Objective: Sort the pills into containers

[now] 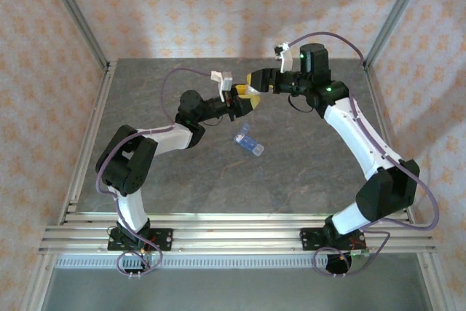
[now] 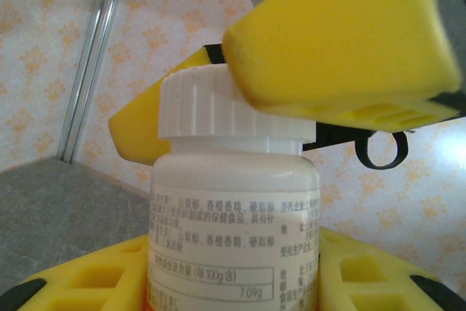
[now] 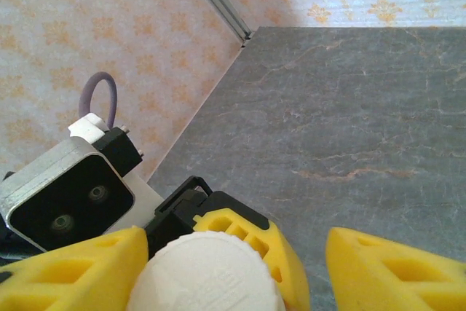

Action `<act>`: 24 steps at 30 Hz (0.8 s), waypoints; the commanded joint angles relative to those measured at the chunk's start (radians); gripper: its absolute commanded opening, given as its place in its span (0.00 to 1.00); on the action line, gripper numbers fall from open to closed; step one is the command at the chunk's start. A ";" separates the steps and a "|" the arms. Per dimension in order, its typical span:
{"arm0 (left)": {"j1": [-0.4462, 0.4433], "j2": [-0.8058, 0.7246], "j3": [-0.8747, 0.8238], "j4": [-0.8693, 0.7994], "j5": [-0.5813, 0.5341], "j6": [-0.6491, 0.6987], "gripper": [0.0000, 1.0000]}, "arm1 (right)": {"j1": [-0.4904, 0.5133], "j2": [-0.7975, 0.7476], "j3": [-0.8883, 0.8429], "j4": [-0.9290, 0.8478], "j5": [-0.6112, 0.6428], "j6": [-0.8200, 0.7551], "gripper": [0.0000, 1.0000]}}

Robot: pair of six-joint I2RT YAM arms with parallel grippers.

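Pads (image 2: pixel 87 285) of yellow moulded plastic, hollowed into square pockets, belong to the left end effector (image 1: pixel 244 104), which is pinched on the lower body of a pill bottle (image 2: pixel 233 202) and holds it upright above the surface (image 1: pixel 291 176). The bottle is a smooth, pale cylinder with rows of small black print. It is topped by a white screw cap (image 2: pixel 218 103) with fine vertical ribs around its rim. The right end effector (image 1: pixel 255 82) comes in from the right side with its jaws spread to either side of that cap. Seen from its own wrist, one blocky yellow finger (image 3: pixel 73 274) lies against the cap's round, faintly embossed top (image 3: pixel 207 274). The other finger (image 3: pixel 393 274) stands apart from the cap, with a gap showing between them. The light-blue, translucent pill box (image 1: pixel 249 141), a short strip of joined compartments, lies slantwise on the surface, near the middle and on the near side of the two end effectors, touched by neither. The surface is a matte grey slab veined like stone, edged by aluminium rails (image 1: pixel 218 234).
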 commanded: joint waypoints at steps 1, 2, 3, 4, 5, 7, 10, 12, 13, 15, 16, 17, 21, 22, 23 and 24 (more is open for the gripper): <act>0.005 0.001 0.034 0.060 0.032 -0.009 0.00 | -0.001 -0.005 0.008 0.012 -0.011 -0.006 0.60; 0.005 0.003 0.034 0.060 0.033 -0.008 0.00 | -0.001 -0.005 0.008 0.012 -0.009 -0.005 0.59; 0.005 0.003 0.035 0.059 0.034 -0.009 0.00 | -0.002 -0.006 0.008 0.014 -0.010 -0.003 0.56; 0.004 0.004 0.034 0.060 0.034 -0.009 0.00 | -0.001 -0.005 0.008 0.013 -0.009 -0.001 0.53; 0.004 0.004 0.035 0.060 0.036 -0.009 0.00 | -0.001 -0.005 0.009 0.013 -0.011 0.001 0.49; 0.003 0.007 0.036 0.059 0.035 -0.009 0.00 | -0.001 -0.004 0.006 0.015 -0.014 0.008 0.41; 0.002 0.004 0.037 0.060 0.026 -0.009 0.00 | -0.001 -0.001 0.003 0.012 -0.014 0.022 0.32; 0.000 0.000 0.033 0.060 0.008 0.002 0.00 | 0.002 -0.005 -0.004 0.015 -0.002 0.034 0.30; -0.003 -0.004 0.029 0.058 -0.007 0.012 0.00 | 0.008 -0.006 -0.009 0.017 0.008 0.042 0.29; -0.011 -0.022 0.007 0.053 -0.065 0.060 0.00 | 0.024 -0.012 -0.019 0.011 0.065 0.062 0.26; -0.015 -0.035 -0.008 0.050 -0.098 0.095 0.00 | 0.033 -0.015 -0.026 0.012 0.097 0.072 0.25; -0.021 -0.046 -0.022 0.045 -0.131 0.124 0.00 | 0.044 -0.019 -0.034 0.014 0.127 0.083 0.25; -0.052 -0.092 -0.078 0.029 -0.276 0.254 0.00 | 0.102 -0.035 -0.076 0.030 0.281 0.136 0.25; -0.063 -0.101 -0.091 0.026 -0.310 0.288 0.00 | 0.117 -0.038 -0.085 0.036 0.321 0.150 0.24; -0.072 -0.109 -0.101 0.022 -0.337 0.316 0.00 | 0.129 -0.041 -0.096 0.041 0.351 0.163 0.24; -0.081 -0.117 -0.111 0.016 -0.366 0.342 0.00 | 0.140 -0.044 -0.106 0.050 0.385 0.180 0.24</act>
